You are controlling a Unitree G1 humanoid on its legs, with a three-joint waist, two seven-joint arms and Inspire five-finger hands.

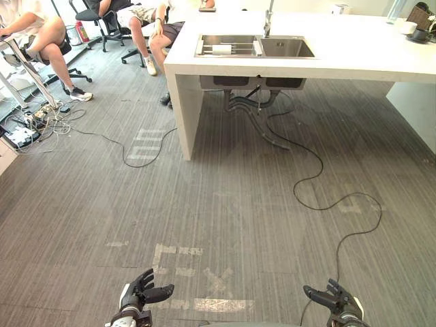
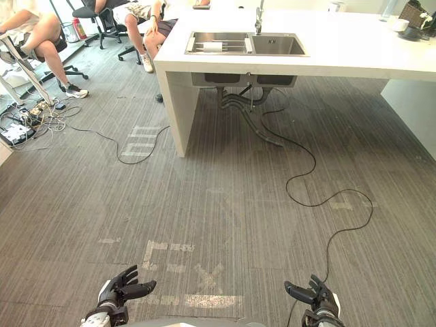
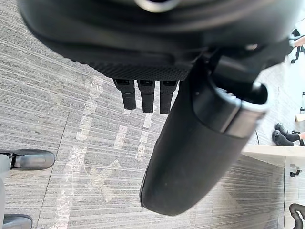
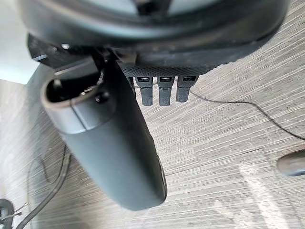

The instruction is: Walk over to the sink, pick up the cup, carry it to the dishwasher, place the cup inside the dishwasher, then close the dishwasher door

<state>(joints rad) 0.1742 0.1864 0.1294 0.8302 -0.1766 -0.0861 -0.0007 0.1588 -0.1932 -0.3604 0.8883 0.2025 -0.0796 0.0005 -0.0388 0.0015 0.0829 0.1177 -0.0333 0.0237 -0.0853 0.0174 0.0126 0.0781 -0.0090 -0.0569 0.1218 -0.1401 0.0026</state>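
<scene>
A steel double sink (image 1: 286, 47) is set in a white counter island (image 1: 354, 58) far ahead across the grey floor. A white cup-like cylinder (image 1: 221, 49) lies on its side on the rack over the sink's left basin. My left hand (image 1: 141, 293) and right hand (image 1: 334, 298) hang low near me, far from the counter. Both are open and hold nothing. In the wrist views the straight fingers (image 3: 145, 98) of the left hand and fingers (image 4: 164, 90) of the right hand hang over bare floor.
A black cable (image 1: 320, 197) snakes over the floor from under the sink toward my right side. People sit on office chairs (image 1: 102, 17) at the back left, near a tangle of cords (image 1: 41, 122). Another white cup (image 1: 408, 27) stands on the counter's far right. Tape marks (image 1: 204, 279) lie on the floor.
</scene>
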